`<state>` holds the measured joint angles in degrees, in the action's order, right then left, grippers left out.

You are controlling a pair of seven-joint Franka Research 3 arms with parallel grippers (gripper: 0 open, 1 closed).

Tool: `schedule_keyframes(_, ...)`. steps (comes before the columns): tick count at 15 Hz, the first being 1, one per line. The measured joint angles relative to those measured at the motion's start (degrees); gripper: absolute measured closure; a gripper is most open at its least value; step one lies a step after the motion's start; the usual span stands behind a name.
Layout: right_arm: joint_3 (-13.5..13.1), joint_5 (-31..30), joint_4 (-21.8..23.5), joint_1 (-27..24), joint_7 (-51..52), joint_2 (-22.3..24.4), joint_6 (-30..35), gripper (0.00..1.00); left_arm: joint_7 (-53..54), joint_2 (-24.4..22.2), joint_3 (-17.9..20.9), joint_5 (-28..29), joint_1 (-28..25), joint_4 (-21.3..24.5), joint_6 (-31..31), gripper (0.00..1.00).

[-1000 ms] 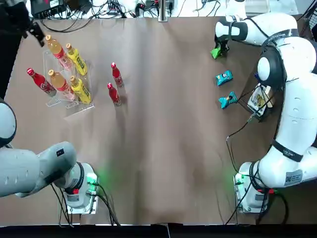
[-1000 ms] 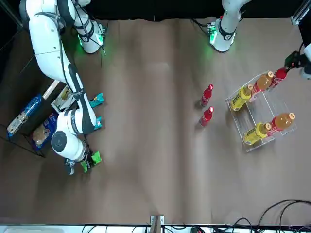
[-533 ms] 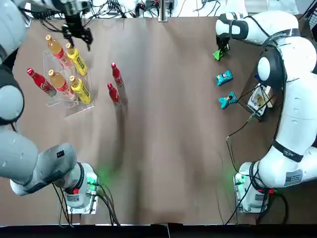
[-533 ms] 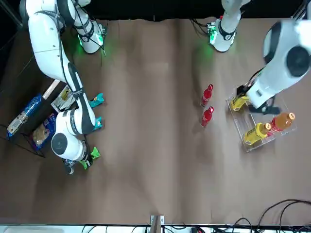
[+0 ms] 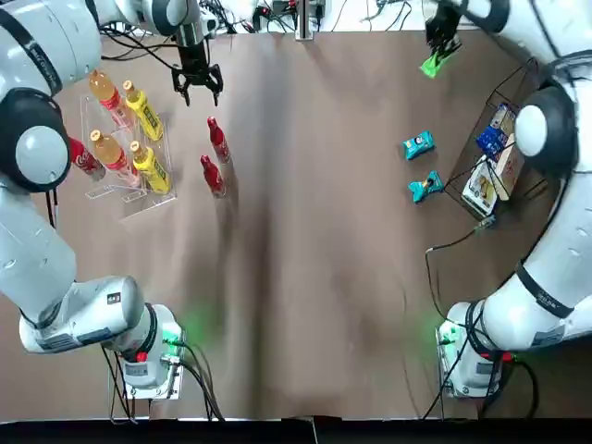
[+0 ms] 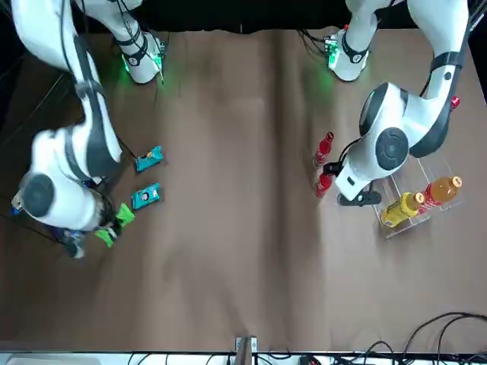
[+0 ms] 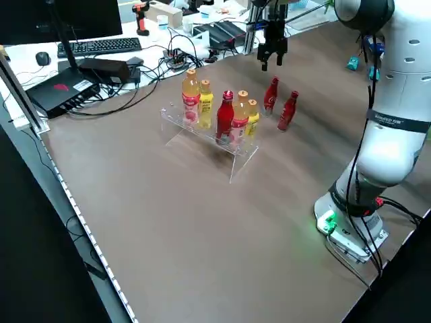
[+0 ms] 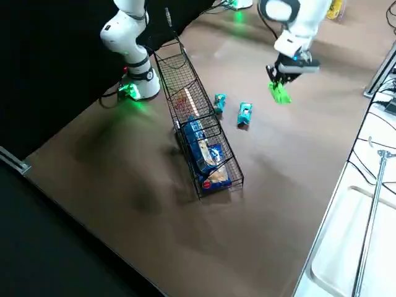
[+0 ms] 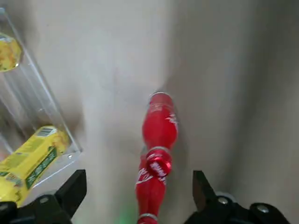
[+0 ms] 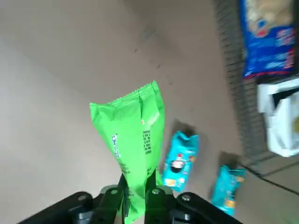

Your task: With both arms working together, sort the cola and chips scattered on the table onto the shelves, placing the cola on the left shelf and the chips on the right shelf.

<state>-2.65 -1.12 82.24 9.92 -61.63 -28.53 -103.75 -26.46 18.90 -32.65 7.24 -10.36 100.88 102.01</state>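
Observation:
Two cola bottles (image 5: 218, 139) (image 5: 213, 174) stand upright on the table (image 5: 314, 259) beside the clear left shelf (image 5: 129, 190). A third cola (image 5: 83, 159) lies on that shelf among orange and yellow bottles. My left gripper (image 5: 196, 79) hovers open above the farther cola (image 9: 160, 126), which shows between its fingers (image 9: 74, 186). My right gripper (image 5: 439, 42) is shut on the green chips (image 5: 433, 63) (image 10: 133, 140), held in the air near the table's far edge. Two teal chips (image 5: 418, 144) (image 5: 425, 186) lie beside the black wire right shelf (image 5: 504, 102).
The right shelf (image 8: 185, 80) holds larger blue and white packages (image 8: 207, 154). Cables and equipment (image 7: 101, 67) lie past the table's far edge. Both arm bases (image 5: 148, 361) (image 5: 472, 361) stand at the near edge, with open brown cloth between them.
My left gripper swung from beyond the left shelf rightward to above the standing cola. My right gripper lifted the green chips off the table, up and toward the far edge.

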Motion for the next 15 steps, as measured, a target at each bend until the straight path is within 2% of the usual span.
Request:
schedule_keyframes(2,-0.2,-0.8,0.1,-1.0,2.9,3.9,3.8,0.85,-1.3,1.2,0.0,0.0,1.2,0.1,2.0,0.00)
schedule_keyframes(3,-0.4,-2.1,0.1,-1.9,6.8,6.5,8.0,0.85,-3.1,2.6,0.0,0.1,2.7,0.1,3.7,0.00)
schedule_keyframes(6,-0.9,-7.2,-0.2,-3.6,14.7,10.1,14.5,0.85,-3.8,4.7,0.1,1.0,3.4,0.5,5.0,0.00)
schedule_keyframes(7,-1.0,-9.5,-0.3,-4.4,17.9,11.2,16.7,0.85,-3.8,5.1,0.2,1.4,3.4,0.6,5.1,0.06)
schedule_keyframes(9,-1.0,-14.7,-1.4,-5.9,24.4,12.6,19.2,0.85,-3.8,5.6,0.3,1.7,3.4,0.8,5.1,0.09)
schedule_keyframes(11,-1.1,-19.3,-3.1,-7.1,30.5,13.3,19.7,0.85,-3.8,5.6,0.4,1.8,3.3,1.1,5.1,0.26)
schedule_keyframes(13,-1.5,-23.0,-4.6,-8.5,34.0,13.9,19.8,0.85,-3.8,5.6,0.4,1.8,3.3,1.4,5.1,0.30)
schedule_keyframes(15,-2.4,-24.5,-6.4,-11.0,36.0,14.2,20.0,0.85,-3.8,5.6,0.5,1.9,3.2,1.7,5.0,0.46)
